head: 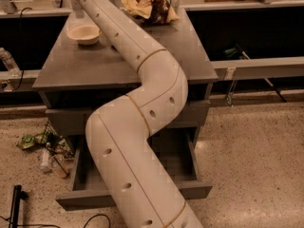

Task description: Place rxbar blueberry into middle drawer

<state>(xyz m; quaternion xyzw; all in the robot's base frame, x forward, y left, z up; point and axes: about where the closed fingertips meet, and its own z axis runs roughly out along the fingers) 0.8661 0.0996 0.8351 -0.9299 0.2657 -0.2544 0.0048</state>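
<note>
Claw lies out of sight, hidden behind the white arm, low over the counter; I cannot tell whether it is spread or pressed together. The arm snakes down from the top edge at upper left across the counter top and over the front edge to the bottom of the picture.

Just left of the arm, on the rear left of the counter, stands a round beige bowl, upright, its pale inside showing. Between the bowl and the arm a small dark sliver lies flat on the counter, mostly hidden by the arm; this looks to be the rxbar blueberry, though too little shows to be sure. On the arm's other side, at the counter's back edge, lies a crumpled tan-and-brown snack bag.

Below the counter the middle drawer is pulled out. Its plain grey floor shows on either side of the arm, which covers the middle of it. Above it another grey drawer front sits shut.

Green wrappers and a bottle lie on the speckled floor left of the drawer.
</note>
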